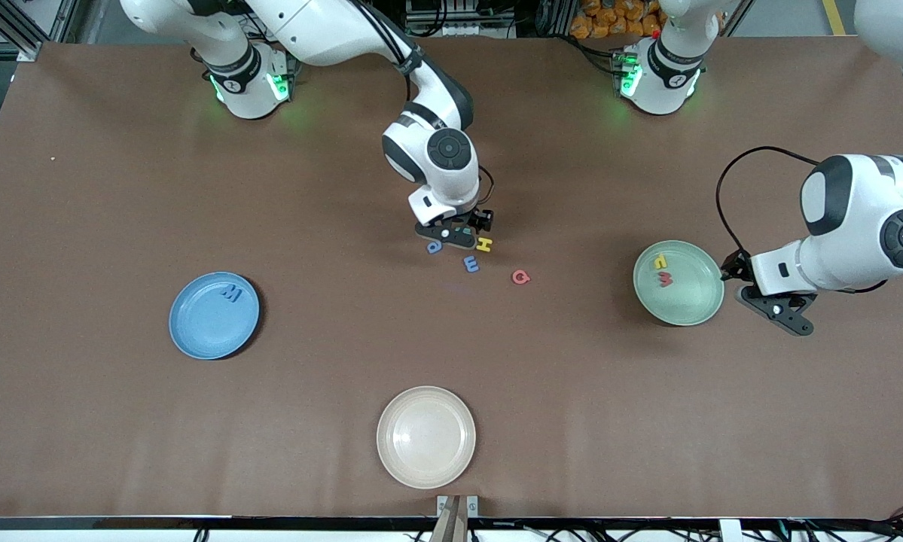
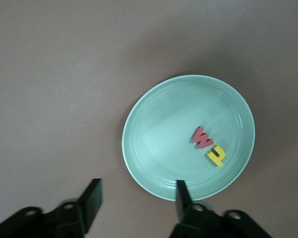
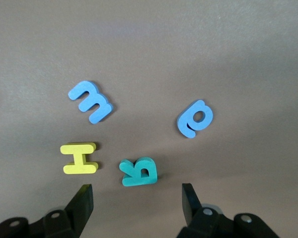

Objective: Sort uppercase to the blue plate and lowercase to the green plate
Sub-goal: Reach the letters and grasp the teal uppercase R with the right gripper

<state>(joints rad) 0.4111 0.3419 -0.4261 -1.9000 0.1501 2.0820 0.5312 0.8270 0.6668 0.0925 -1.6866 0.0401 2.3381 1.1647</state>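
Note:
My right gripper (image 1: pixel 455 233) hangs open low over the letter cluster mid-table. The teal R (image 3: pixel 139 171) lies just ahead of its fingertips, with my right gripper (image 3: pixel 136 191) holding nothing. Beside the R lie the yellow H (image 3: pixel 80 158), blue m (image 3: pixel 91 101) and blue a (image 3: pixel 194 118). The red Q (image 1: pixel 521 277) lies a little nearer the front camera. The blue plate (image 1: pixel 206 324) holds a blue M (image 1: pixel 231 293). The green plate (image 2: pixel 159 144) holds a red m (image 2: pixel 203 138) and a yellow h (image 2: pixel 216 155). My left gripper (image 2: pixel 138 186) is open and empty at that plate's rim.
A cream plate (image 1: pixel 426 436) with nothing in it sits near the table's front edge. The brown table (image 1: pixel 120 421) is bare around the three plates. The left arm's black cable (image 1: pixel 730 188) loops above the green plate.

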